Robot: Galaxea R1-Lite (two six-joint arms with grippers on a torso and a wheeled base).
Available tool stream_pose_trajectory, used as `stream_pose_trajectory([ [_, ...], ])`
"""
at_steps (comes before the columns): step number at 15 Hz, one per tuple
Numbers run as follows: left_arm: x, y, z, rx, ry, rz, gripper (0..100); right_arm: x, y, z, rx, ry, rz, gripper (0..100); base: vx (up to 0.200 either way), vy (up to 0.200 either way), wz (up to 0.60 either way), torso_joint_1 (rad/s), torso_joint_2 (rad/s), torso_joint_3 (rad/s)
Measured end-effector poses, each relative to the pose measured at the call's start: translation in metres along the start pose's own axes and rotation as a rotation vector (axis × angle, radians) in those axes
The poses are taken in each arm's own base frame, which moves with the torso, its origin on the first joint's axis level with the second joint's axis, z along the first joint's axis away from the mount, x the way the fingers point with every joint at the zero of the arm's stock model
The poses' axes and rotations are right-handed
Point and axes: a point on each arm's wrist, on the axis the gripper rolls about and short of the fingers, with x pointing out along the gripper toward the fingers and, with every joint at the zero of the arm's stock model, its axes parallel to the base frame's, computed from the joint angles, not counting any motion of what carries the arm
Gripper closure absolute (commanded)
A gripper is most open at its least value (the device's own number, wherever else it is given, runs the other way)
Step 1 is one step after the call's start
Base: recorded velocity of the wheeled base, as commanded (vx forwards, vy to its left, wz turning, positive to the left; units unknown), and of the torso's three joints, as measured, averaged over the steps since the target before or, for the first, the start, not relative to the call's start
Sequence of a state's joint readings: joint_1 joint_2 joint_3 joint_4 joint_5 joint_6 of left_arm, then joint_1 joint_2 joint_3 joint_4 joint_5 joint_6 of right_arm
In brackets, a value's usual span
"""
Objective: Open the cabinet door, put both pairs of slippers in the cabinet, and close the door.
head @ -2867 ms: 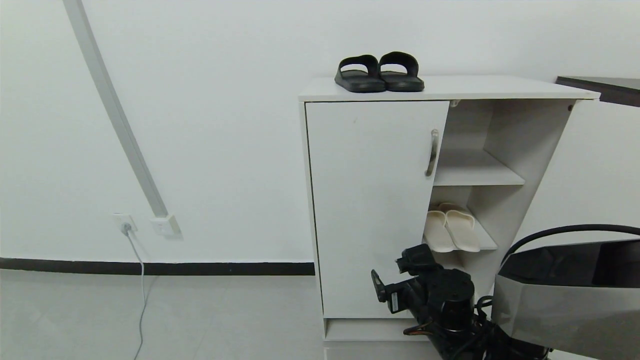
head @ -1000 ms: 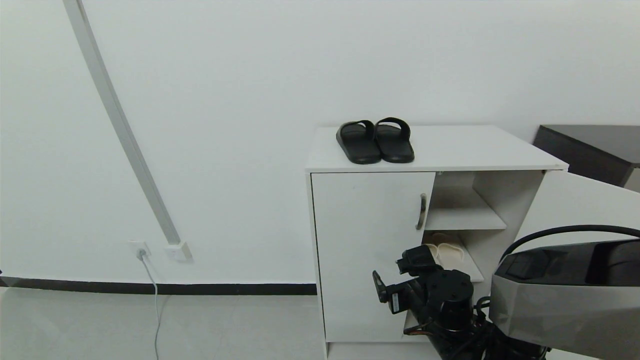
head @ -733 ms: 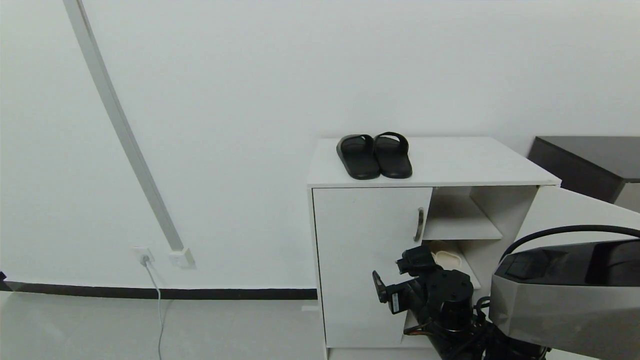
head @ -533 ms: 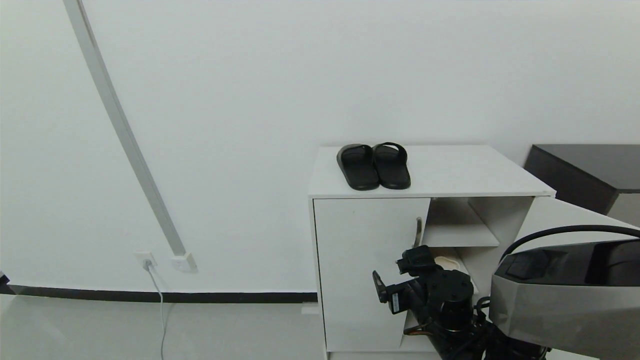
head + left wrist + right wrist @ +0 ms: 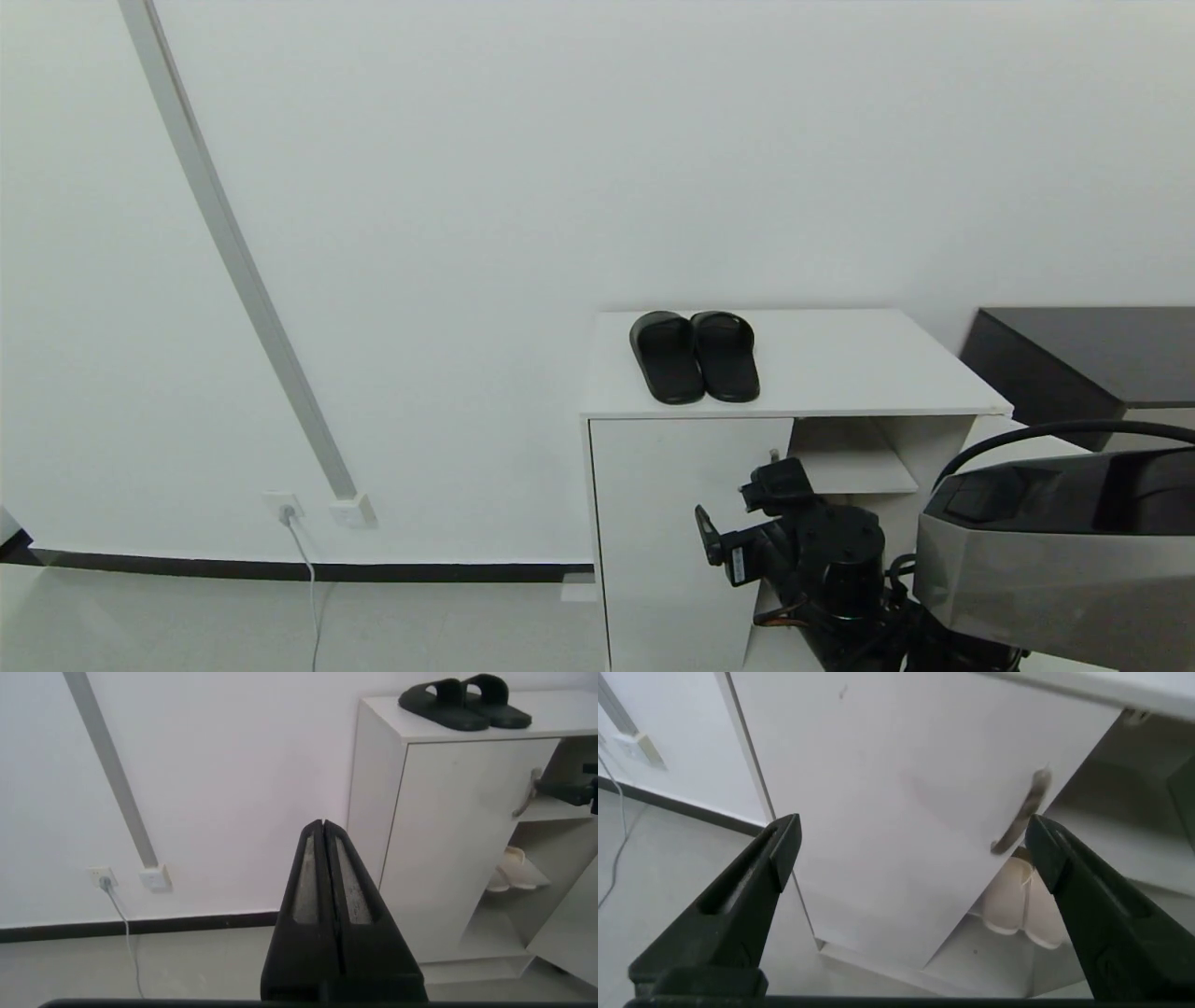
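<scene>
Two sets of jaws are mine. My left gripper (image 5: 322, 859) is clenched on nothing, its fingers pressed flat together, well apart from the cabinet (image 5: 374, 812). My right gripper (image 5: 913, 831) is spread wide and empty, facing the shut left door (image 5: 878, 793) and its handle (image 5: 1022, 812). The cabinet's right half stands open, and pale slippers (image 5: 1018, 905) sit on a lower shelf there. Black slippers (image 5: 695, 357) lie side by side at the front edge of the cabinet top, towards its left corner.

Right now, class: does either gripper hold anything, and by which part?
Nothing is held. The left gripper is shut on nothing; the right gripper is open and empty before the white cabinet door.
</scene>
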State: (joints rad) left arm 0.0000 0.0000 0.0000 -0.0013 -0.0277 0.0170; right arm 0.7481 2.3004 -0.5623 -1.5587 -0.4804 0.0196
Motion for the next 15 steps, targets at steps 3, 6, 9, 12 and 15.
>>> stream_pose_trajectory([
  [3, 0.0000, 0.0000, 0.0000, 0.000, 0.000, 0.000, 100, -0.0005, -0.0002, -0.0006, -0.002, 0.003, 0.001, 0, 0.000, 0.000, 0.00, 0.190, -0.41, -0.229],
  [6, 0.0000, 0.0000, 0.0000, 0.000, 0.000, 0.000, 100, -0.0007, -0.0002, -0.0008, -0.002, 0.004, 0.002, 0, 0.000, 0.000, 0.00, 0.172, -0.37, -0.199],
  [9, 0.0000, 0.0000, 0.0000, 0.000, 0.000, 0.000, 100, -0.0007, -0.0003, 0.0002, 0.003, -0.005, 0.001, 0, 0.000, 0.000, 0.00, 0.168, -0.36, -0.190],
  [12, 0.0000, 0.0000, 0.0000, 0.000, 0.000, 0.000, 100, -0.0002, -0.0004, -0.0010, 0.001, -0.003, 0.001, 0, 0.000, 0.000, 0.00, 0.168, -0.35, -0.191],
  [15, 0.0000, 0.0000, 0.0000, 0.000, 0.000, 0.000, 100, 0.0085, 0.0028, -0.0022, -0.020, -0.017, -0.004, 0, 0.000, 0.000, 0.00, 0.163, -0.35, -0.191],
])
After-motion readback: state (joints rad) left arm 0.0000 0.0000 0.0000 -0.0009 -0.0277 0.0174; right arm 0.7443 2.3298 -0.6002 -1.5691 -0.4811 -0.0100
